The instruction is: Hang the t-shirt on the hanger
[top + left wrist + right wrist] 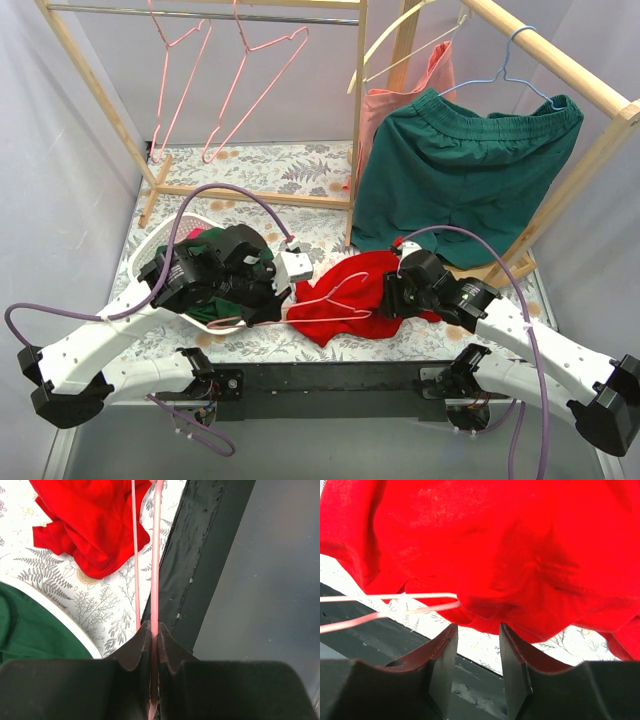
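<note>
The left tool was clamped on the thin, springy hanger. The right tool stood open and empty at the edge of the limp, light t-shirt, which lay crumpled on the counter. That folded edge looked best to pinch.

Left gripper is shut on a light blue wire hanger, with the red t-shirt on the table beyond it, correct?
No. The left wrist view shows the wire hanger in the left gripper is pink, not light blue. The red t-shirt does lie beyond it.
</note>
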`<action>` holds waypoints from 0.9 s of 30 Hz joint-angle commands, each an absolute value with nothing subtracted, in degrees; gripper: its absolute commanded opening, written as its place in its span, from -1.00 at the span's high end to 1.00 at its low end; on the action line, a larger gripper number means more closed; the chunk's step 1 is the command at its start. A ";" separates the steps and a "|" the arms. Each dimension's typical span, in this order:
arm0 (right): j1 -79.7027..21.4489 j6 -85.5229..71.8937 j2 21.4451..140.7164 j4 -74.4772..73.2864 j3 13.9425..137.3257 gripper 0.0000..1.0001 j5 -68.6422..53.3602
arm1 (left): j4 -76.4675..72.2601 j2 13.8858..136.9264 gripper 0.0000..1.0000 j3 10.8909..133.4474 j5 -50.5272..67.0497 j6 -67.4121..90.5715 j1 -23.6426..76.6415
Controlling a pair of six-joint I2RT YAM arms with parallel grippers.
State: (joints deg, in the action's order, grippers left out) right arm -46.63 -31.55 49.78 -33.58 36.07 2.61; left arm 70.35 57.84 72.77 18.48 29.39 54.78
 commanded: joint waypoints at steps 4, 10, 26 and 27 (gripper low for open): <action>-47.29 -31.90 53.26 -29.18 36.82 0.07 3.16 | 62.25 58.71 1.00 70.84 17.14 32.77 55.19; -47.20 -33.66 55.72 -30.14 38.41 0.26 6.85 | 56.26 58.36 1.00 66.80 15.73 34.54 55.99; -47.37 -31.82 55.81 -38.93 52.89 0.97 7.30 | 43.61 54.32 1.00 60.83 15.47 39.11 56.69; -47.46 -31.64 55.81 -39.98 54.22 0.97 7.29 | 42.20 53.88 1.00 60.21 15.38 39.46 56.60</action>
State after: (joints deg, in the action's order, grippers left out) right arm -47.00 -32.93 55.77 -37.28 46.85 7.46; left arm 49.32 56.18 62.35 15.84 37.76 56.29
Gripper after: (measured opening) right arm 0.023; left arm 0.040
